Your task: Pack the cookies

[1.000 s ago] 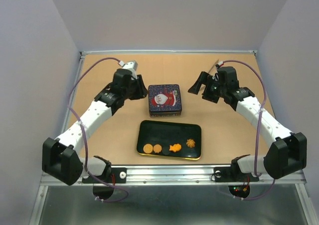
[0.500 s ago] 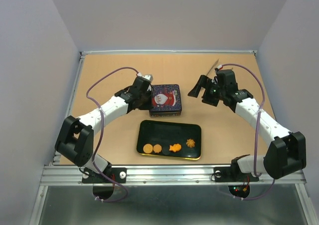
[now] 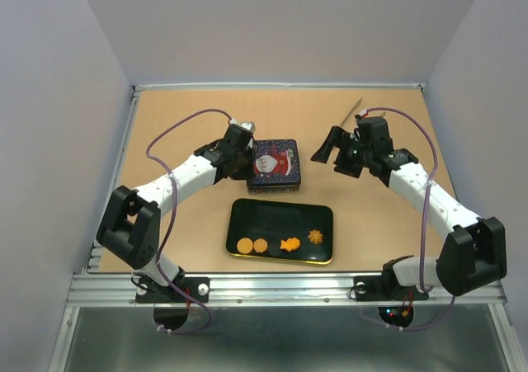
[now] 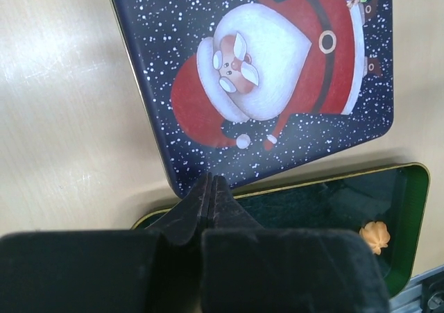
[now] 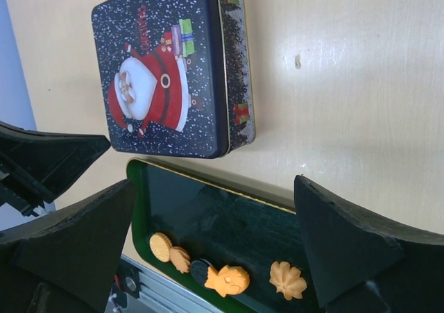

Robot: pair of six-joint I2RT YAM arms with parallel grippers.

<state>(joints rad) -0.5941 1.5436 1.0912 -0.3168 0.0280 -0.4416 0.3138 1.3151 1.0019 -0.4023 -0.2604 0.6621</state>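
Note:
Several cookies lie along the near side of a black tray (image 3: 280,215): an orange round (image 3: 244,245), a second tan round (image 3: 261,245), a dark round (image 3: 275,247), an orange fish (image 3: 289,244) and a tan swirl (image 3: 315,237). They show again in the right wrist view, with the fish (image 5: 229,280) and swirl (image 5: 287,279). A shut Santa tin (image 3: 273,164) stands behind the tray. My left gripper (image 3: 245,167) is shut and empty at the tin's left near corner (image 4: 210,187). My right gripper (image 3: 328,156) is open and empty, right of the tin (image 5: 215,182).
The tin lid (image 4: 277,70) fills the left wrist view, with the tray's rim (image 4: 291,184) just below it. A raised metal rail (image 3: 280,285) borders the table's near edge. Grey walls enclose the left, right and back sides.
My left arm has moved down and slightly right, bringing its shut gripper to the tin's left near corner. The right arm has barely shifted. Tin, tray and cookies have not moved.

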